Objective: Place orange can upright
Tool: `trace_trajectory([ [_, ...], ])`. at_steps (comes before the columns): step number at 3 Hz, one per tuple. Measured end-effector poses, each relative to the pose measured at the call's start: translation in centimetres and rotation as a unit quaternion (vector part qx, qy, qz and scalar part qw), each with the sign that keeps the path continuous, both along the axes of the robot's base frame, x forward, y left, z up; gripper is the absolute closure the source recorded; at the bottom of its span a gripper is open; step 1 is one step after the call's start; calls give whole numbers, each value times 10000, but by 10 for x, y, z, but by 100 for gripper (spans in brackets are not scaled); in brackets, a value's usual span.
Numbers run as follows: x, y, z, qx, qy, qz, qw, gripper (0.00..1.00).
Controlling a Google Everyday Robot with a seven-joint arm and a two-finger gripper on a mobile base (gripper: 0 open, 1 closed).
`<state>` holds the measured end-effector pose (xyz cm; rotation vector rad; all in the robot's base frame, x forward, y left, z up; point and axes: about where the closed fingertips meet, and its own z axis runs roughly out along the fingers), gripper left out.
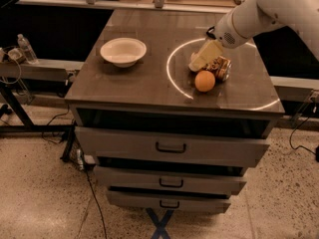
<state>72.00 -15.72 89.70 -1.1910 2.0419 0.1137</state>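
While the orange can (222, 67) was pictured on its side just behind the orange fruit (205, 80), the gripper (197, 64) was held just beside it, seemingly for a righting grasp; the jaws' state could not be told.

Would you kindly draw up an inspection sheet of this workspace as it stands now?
Surface: dark cabinet top, with a bright ring of light across it.
Job's things: orange can, right of centre, appears to lie on its side, not upright.
Clutter: white bowl at left; orange fruit just in front of the can.
Grippers: gripper low over the top, at the can's left end; whether it touches the can is unclear.
Cables: cables trail on the floor left of the cabinet.
Surroundings: drawers with handles below the top; water bottle on a ledge at far left.
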Motion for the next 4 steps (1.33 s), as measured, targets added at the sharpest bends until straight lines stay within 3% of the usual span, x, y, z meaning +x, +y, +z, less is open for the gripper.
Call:
trace_trajectory([
  [1, 3, 4, -10, -438, 86, 42, 9990, 0],
  [2, 5, 7, -22, -951, 268, 154, 9950, 2],
  [4, 2, 7, -33, -1232, 456, 219, 9911, 47],
])
